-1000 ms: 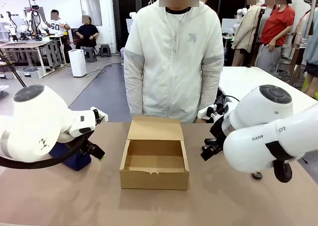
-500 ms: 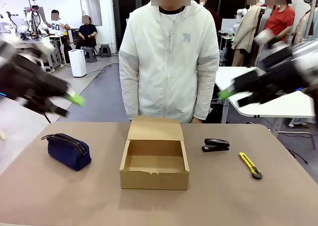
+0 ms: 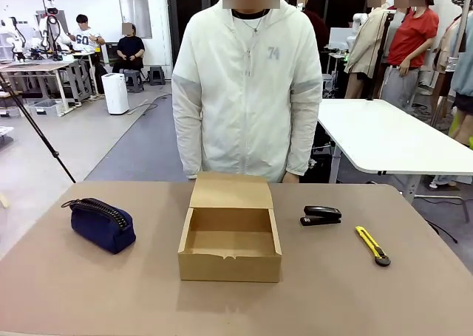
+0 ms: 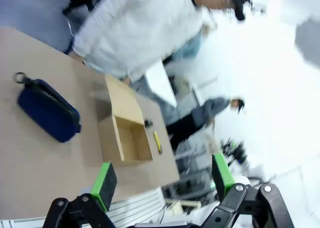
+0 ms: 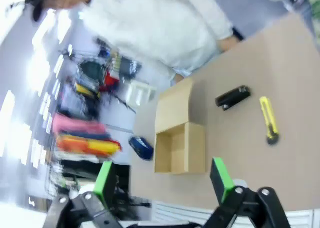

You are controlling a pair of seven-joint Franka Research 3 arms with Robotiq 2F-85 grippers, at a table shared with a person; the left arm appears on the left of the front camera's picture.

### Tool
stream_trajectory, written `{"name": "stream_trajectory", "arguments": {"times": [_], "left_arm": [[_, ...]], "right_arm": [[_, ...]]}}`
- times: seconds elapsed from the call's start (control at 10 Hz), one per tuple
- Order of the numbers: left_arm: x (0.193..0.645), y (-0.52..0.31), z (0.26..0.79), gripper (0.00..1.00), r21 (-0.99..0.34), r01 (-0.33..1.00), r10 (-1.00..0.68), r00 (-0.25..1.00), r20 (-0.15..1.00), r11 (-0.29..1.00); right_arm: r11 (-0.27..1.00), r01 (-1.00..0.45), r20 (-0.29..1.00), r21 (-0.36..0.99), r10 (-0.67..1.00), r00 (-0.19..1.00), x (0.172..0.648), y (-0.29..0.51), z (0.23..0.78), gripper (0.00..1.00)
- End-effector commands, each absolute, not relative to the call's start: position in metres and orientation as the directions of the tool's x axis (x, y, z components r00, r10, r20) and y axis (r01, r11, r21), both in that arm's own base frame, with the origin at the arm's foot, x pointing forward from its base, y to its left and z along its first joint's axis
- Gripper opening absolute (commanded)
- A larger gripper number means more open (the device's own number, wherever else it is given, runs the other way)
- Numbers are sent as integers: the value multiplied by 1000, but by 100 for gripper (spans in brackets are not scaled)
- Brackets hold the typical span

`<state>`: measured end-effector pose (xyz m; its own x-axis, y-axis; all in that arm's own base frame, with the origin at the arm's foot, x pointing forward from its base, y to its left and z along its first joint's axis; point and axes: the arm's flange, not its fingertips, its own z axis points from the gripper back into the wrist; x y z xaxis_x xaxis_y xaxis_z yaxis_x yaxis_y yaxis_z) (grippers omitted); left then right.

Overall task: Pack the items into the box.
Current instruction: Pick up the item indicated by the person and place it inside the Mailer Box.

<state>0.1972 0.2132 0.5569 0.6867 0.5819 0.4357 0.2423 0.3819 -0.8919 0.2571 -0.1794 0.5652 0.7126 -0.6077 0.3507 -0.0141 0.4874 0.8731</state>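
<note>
Box sits mid-tabletop, flap lid folded back toward the far edge, bare cardboard floor showing. Pouch lies toward the left edge, zipper up, well apart from the box. Stapler lies right of the box with a gap between. Utility knife lies further right, near the right edge, apart from the stapler. Bare tabletop runs along the whole near edge and on both flanks of the box. Person stands at the far edge, just behind the flap. Left gripper is high above the tabletop, jaws spread wide, nothing between them. Right gripper likewise: released, high, holding nothing.
</note>
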Motion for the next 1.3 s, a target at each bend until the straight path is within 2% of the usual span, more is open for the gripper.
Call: {"name": "stream_trajectory", "arguments": {"times": [0.0,0.1,0.2,1.2], "left_arm": [[169,188,457,100,-928,249,678,634,372,276],[169,193,444,100,-939,205,712,613,343,275],[180,248,528,100,-921,218,658,648,385,324],[180,248,528,100,-921,218,658,648,385,324]], "right_arm": [[325,58,196,944,-690,697,251,-173,482,100],[313,73,190,947,-729,658,249,-179,471,100],[408,55,257,911,-667,699,258,-207,536,100],[408,55,257,911,-667,699,258,-207,536,100]]}}
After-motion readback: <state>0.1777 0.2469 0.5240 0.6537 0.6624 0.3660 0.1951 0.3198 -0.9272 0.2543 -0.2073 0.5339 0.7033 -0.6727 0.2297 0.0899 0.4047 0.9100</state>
